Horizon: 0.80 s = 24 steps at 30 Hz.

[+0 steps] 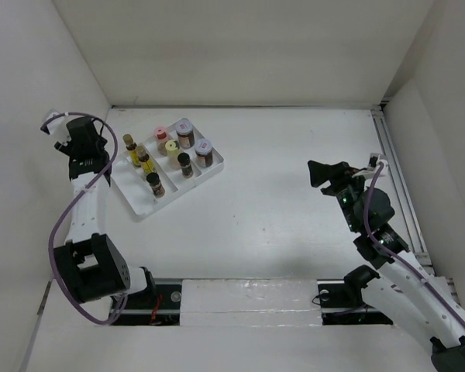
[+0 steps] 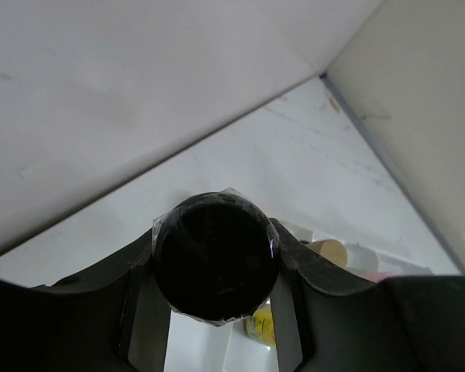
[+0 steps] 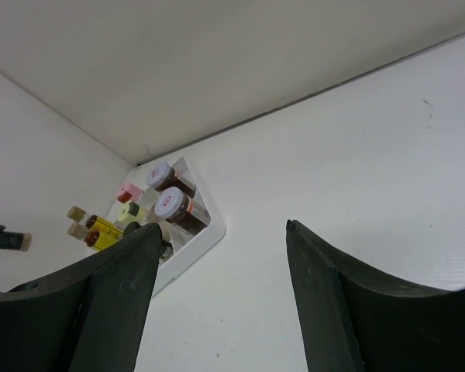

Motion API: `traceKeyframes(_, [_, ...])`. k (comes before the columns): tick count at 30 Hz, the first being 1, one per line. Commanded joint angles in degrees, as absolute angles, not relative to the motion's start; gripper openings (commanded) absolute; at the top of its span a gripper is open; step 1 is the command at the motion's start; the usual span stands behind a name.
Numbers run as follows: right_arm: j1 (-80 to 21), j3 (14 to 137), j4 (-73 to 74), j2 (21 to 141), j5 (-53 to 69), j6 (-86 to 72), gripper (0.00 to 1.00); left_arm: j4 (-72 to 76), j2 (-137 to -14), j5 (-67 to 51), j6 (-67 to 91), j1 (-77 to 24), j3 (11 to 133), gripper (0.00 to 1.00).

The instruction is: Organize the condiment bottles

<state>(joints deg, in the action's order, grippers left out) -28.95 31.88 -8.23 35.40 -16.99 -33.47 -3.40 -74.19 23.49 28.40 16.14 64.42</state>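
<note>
One dark jar (image 2: 215,267) fills the left tool (image 2: 215,252).

Left arm (image 1: 81,209): white links, black boxy joint housings, larger black block near base. Purple cable (image 1: 54,248) looped alongside, white connector at far end. Right arm (image 1: 407,298): same white links, black joints, second purple cable (image 1: 407,263), small green light (image 1: 343,197) by wrist. Left tool (image 2: 215,260): matte black fingers, curved inner edges. Right tool (image 3: 221,226): two broad dark tapered fingers. Black mounting plates (image 1: 151,298) sat under bases at near edge.
</note>
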Motion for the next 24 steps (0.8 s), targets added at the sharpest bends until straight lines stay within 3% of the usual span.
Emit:
traceKeyframes(1, [-29.27,32.52,-11.87,35.60,-15.82,-34.01,0.71,-0.80,-76.90,18.90,28.21,15.73,62.41,0.38])
traceKeyframes(24, [-29.27,33.05,-13.44,38.41,-15.21,-32.96,0.71,8.44,-98.61,21.61,24.52,13.27,63.37,0.39])
